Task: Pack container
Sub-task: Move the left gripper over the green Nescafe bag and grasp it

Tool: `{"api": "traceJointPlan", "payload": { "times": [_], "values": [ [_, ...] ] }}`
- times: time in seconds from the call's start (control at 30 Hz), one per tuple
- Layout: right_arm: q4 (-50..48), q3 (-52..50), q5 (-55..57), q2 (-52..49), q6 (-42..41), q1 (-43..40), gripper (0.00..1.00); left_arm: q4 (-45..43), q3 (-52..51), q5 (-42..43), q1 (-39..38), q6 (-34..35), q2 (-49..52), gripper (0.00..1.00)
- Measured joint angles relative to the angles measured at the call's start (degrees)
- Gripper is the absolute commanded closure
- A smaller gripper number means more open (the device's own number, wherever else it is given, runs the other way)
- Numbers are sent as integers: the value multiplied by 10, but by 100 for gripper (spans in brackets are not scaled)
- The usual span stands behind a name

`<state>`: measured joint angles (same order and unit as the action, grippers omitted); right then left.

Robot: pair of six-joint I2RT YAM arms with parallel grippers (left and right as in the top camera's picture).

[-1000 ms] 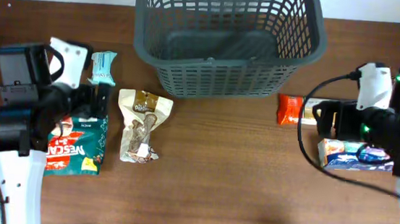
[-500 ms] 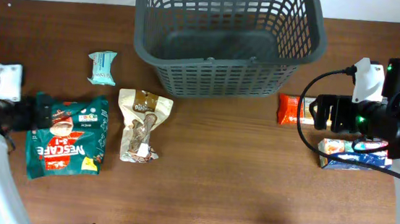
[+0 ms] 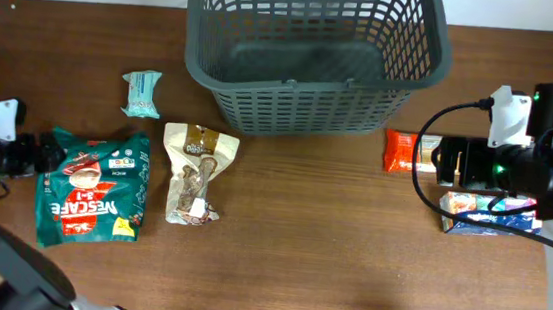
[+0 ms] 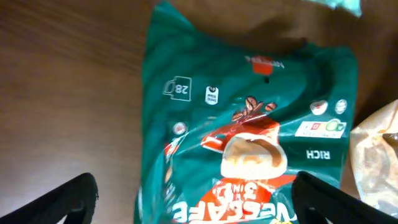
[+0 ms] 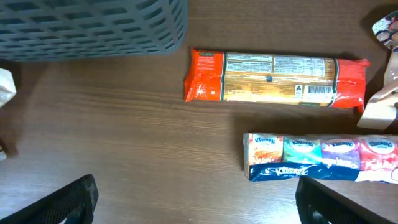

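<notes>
The dark grey lattice basket [image 3: 311, 108] stands at the back centre, with nothing visible inside; its corner shows in the right wrist view [image 5: 93, 25]. My left gripper [image 3: 44, 152] is open at the left end of a green Nescafe packet [image 3: 93, 191]. In the left wrist view the packet [image 4: 249, 124] lies flat below the open left gripper [image 4: 196, 205]. My right gripper [image 3: 447, 162] is open and empty, hovering over an orange packet [image 3: 402, 152] and a tissue pack [image 3: 487, 216]. In the right wrist view the right gripper [image 5: 199, 205] is above bare wood.
A beige snack bag [image 3: 195, 173] and a small teal packet [image 3: 141, 93] lie between the green packet and the basket. The orange packet [image 5: 273, 76] and tissue pack [image 5: 323, 155] lie side by side right of the basket. The right arm's cable loops over the table.
My left arm has pulled back to the left, off the green packet, which now lies uncovered. The right arm has barely moved.
</notes>
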<state>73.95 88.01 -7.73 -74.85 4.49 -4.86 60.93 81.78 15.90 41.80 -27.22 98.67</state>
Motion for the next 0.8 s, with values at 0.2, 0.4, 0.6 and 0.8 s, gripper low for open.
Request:
{"api": "traceJointPlan", "payload": {
  "times": [0.2,0.4,0.6,0.8],
  "values": [
    [0,0,2,0,0,0,1,1,2,11,0,-8,101,8],
    [0,0,2,0,0,0,1,3,2,32,0,-20,162,19],
    [1,0,2,0,0,0,1,15,10,81,0,-38,186,99],
    [2,0,2,0,0,0,1,22,19,125,2,-43,193,98]
  ]
}}
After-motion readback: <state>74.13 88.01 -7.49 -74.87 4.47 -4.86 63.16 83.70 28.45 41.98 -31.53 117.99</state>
